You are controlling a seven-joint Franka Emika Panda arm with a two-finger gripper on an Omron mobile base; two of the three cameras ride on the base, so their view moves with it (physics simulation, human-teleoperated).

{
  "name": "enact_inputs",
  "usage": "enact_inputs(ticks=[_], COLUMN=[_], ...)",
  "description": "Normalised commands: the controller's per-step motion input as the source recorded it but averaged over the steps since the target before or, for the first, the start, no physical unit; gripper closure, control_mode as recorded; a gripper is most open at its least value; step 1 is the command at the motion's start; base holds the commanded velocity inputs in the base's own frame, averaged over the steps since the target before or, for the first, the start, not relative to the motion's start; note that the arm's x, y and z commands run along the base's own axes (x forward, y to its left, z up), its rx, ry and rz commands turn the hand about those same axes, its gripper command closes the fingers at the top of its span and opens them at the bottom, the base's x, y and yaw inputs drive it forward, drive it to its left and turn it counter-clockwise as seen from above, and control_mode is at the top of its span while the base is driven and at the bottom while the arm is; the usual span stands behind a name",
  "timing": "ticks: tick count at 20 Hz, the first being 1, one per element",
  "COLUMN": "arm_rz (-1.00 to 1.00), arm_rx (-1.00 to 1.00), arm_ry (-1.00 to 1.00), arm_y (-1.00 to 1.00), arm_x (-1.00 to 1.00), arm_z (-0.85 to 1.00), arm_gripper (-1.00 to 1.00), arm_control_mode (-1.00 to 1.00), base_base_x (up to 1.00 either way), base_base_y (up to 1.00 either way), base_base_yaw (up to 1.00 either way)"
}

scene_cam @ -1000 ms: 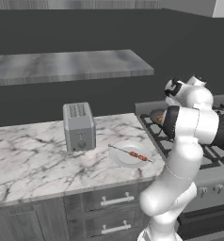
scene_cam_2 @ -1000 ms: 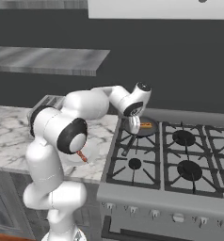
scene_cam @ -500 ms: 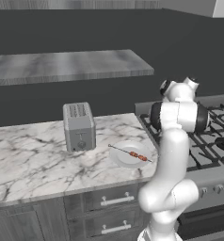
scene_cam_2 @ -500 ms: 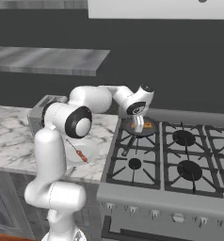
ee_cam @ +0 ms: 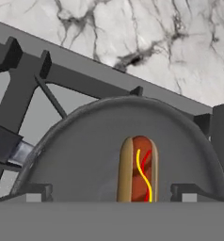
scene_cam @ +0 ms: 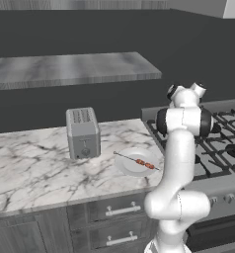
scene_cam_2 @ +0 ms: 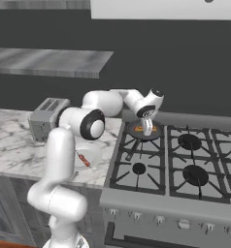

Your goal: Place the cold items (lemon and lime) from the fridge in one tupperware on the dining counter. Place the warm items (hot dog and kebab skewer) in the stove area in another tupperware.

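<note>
We are hanging the gripper, jaws wide apart, over the hot dog lying in the pan on the stove; lowering squarely should straddle the bun across its width.

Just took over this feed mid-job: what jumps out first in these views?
The hot dog in a dark pan on the stove's back-left burner, with the open gripper poised right over it. Next, the kebab skewer on a white plate on the marble counter beside the stove, with a toaster just behind it.
</note>
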Motion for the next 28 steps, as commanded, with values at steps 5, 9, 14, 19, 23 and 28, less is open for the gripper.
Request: enact_inputs(ticks=[5,9,14,19,23,28], arm_rz=[0.0,0.0,0.0,0.0,-0.04,-0.1], arm_rx=[-0.01,-0.02,-0.03,-0.06,-0.11,-0.03], arm_ry=[-0.01,0.0,0.0,0.0,0.0,-0.03], arm_y=[0.02,0.0,0.0,0.0,0.0,0.0], arm_x=[0.37,0.39,0.4,0.19,-0.01,-0.31], arm_z=[-0.36,-0.28,-0.32,-0.45,-0.6,-0.65], arm_gripper=[-1.0,-1.0,-1.0,1.0,1.0,1.0], arm_control_mode=[-1.0,-1.0,-1.0,-1.0,-1.0,-1.0], base_base_x=[0.0,0.0,0.0,0.0,0.0,0.0], base_base_y=[0.0,0.0,0.0,0.0,0.0,0.0], base_base_yaw=[0.0,0.0,0.0,0.0,0.0,0.0])
